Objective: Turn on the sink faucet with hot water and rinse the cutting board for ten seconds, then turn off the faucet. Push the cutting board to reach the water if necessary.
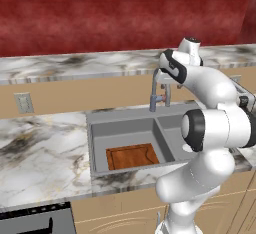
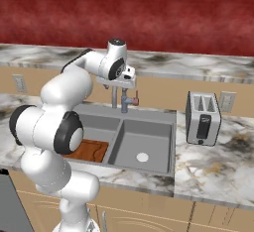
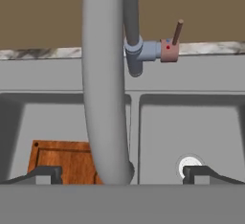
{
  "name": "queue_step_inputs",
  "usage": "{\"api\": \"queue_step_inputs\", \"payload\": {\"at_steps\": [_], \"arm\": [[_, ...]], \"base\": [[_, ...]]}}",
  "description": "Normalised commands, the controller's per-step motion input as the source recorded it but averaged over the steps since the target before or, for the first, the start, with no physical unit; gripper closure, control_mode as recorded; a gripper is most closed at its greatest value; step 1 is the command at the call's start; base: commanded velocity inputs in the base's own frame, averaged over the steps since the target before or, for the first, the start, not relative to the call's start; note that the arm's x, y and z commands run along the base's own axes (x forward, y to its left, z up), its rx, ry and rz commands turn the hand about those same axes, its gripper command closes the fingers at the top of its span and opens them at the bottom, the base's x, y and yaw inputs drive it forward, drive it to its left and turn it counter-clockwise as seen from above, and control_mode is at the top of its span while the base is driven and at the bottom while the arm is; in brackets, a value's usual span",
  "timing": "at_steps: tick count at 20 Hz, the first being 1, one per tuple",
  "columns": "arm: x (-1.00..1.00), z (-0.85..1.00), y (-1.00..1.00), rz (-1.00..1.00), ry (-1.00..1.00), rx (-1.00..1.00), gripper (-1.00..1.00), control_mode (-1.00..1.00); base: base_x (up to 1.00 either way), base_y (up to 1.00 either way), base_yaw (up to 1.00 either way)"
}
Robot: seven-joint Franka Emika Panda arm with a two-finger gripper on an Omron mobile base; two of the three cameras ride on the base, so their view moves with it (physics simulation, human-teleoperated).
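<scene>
Countertop point(image 1: 40, 148) of grey-veined marble carries the sink point(image 1: 131, 119), whose long axis runs along the counter's front edge, its larger basin to the left and the smaller one to the right. A round pale drain point(image 2: 143, 157) sits in the floor of the right basin. The cutting board point(image 1: 132, 156) lies flat in the left basin, towards the front, about midway between the basin's left wall and the divider, its long side parallel with the sink's front rim. The sink faucet point(image 2: 123, 98) rises from the sink's back rim in line with the divider; in the hand view its spout point(image 3: 106, 84) arches towards the camera and ends above the board's right edge. Its side lever point(image 3: 177, 30) juts towards the right basin and tips upward. A silver toaster point(image 2: 202, 118) stands on the counter right of the sink. The gripper point(image 3: 122, 174) hangs above the faucet's arch, its fingers spread wide to either side of the spout, holding nothing.
</scene>
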Motion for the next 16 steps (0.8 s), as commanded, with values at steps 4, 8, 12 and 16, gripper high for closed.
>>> {"api": "queue_step_inputs", "payload": {"at_steps": [4, 8, 12, 16], "arm": [[0.02, -0.06, 0.00, 0.00, 0.00, 0.00, -1.00, -1.00], [0.02, -0.03, 0.03, 0.00, 0.00, 0.00, -1.00, -1.00], [0.09, -0.06, 0.09, 0.00, 0.00, 0.00, -1.00, -1.00], [0.11, -0.07, 0.05, 0.00, 0.00, 0.00, -1.00, -1.00]], "base": [[0.00, 0.00, 0.00], [0.00, 0.00, 0.00], [0.00, 0.00, 0.00], [0.00, 0.00, 0.00]]}}
